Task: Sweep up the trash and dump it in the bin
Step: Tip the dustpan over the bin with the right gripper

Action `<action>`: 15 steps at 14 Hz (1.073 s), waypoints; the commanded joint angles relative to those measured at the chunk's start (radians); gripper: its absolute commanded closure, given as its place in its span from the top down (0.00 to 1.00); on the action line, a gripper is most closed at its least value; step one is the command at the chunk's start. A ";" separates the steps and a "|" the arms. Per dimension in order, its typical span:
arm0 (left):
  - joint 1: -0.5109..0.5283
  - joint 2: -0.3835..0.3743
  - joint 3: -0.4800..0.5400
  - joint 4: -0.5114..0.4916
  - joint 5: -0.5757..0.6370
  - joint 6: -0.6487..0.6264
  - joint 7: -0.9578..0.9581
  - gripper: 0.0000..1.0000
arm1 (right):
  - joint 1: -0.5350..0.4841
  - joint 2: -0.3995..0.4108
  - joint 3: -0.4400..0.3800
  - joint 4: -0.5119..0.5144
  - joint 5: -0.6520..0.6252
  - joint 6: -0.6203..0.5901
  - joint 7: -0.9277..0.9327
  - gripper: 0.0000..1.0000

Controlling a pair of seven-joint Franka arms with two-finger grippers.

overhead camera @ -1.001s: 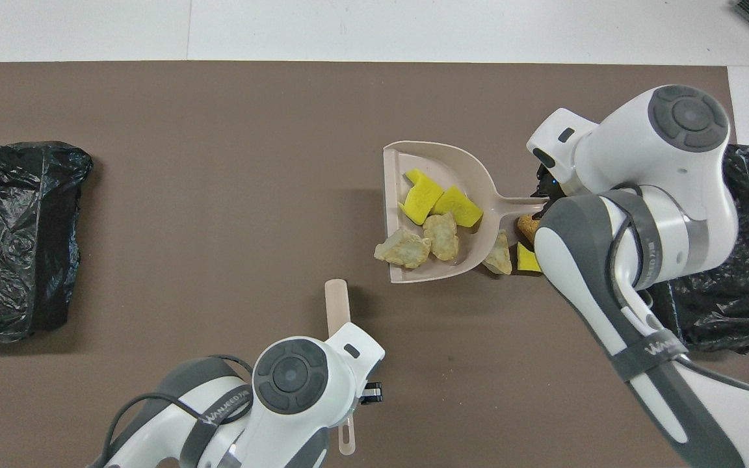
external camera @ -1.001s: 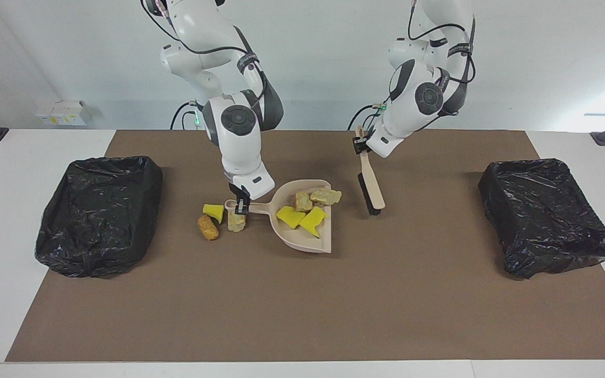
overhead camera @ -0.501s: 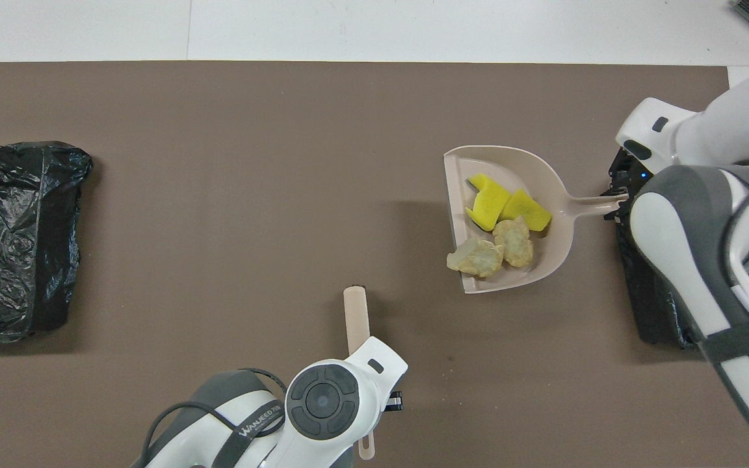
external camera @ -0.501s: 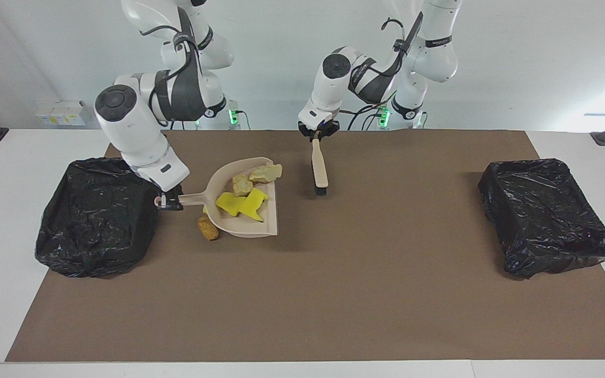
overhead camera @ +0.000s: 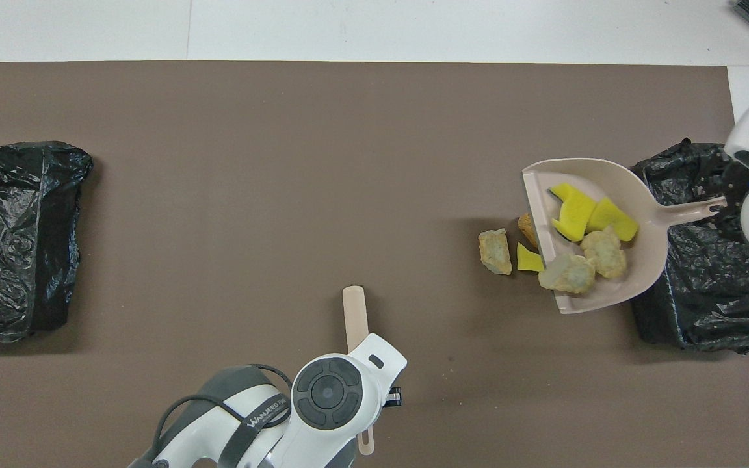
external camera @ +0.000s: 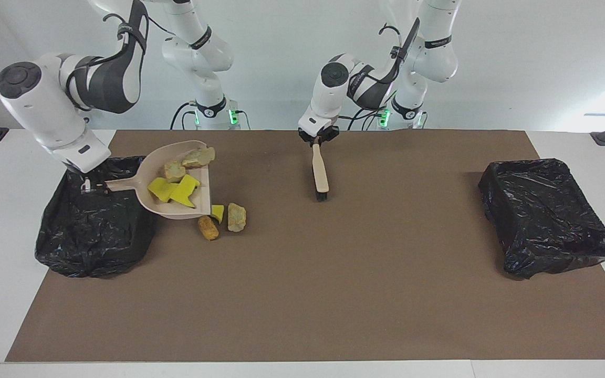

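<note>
The right gripper (external camera: 88, 185) has its fingers clamped on the handle of the dustpan (external camera: 176, 181), over the bin (external camera: 95, 218) at the right arm's end of the counter (external camera: 302, 294). The pan juts out from the fingers toward the counter's middle, raised, its open lip over the mat (external camera: 334, 262) just past the bin's edge. Four pieces of trash (external camera: 174, 181) lie in the pan; three more scraps (external camera: 223, 218) sit on the mat under and just beside the lip. The right arm reaches out high and sideways. The left gripper (external camera: 317, 140) grips the brush (external camera: 320, 176), which hangs bristles-down midway along the mat's edge nearest the robot. A second bin (external camera: 546, 218) stands well apart, with open mat between.
</note>
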 commanded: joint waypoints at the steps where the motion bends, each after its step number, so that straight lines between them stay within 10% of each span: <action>1: -0.011 0.004 0.011 -0.016 0.018 0.044 -0.028 0.00 | -0.077 -0.003 0.014 0.023 -0.059 0.003 -0.103 0.00; 6: -0.015 0.045 0.011 -0.008 0.013 0.043 -0.037 0.05 | -0.195 -0.006 0.014 0.023 -0.155 0.139 -0.177 0.00; 7: -0.013 0.045 0.011 -0.008 0.013 0.044 -0.033 0.23 | -0.200 -0.009 0.012 0.022 -0.183 0.139 -0.172 0.00; 9: -0.004 0.048 0.011 0.008 0.013 0.038 -0.036 1.00 | -0.226 -0.012 0.012 0.014 -0.233 0.161 -0.165 0.00; 15: 0.131 0.027 0.025 0.117 0.039 -0.084 -0.034 1.00 | -0.257 -0.029 0.009 -0.017 -0.500 0.225 0.022 0.00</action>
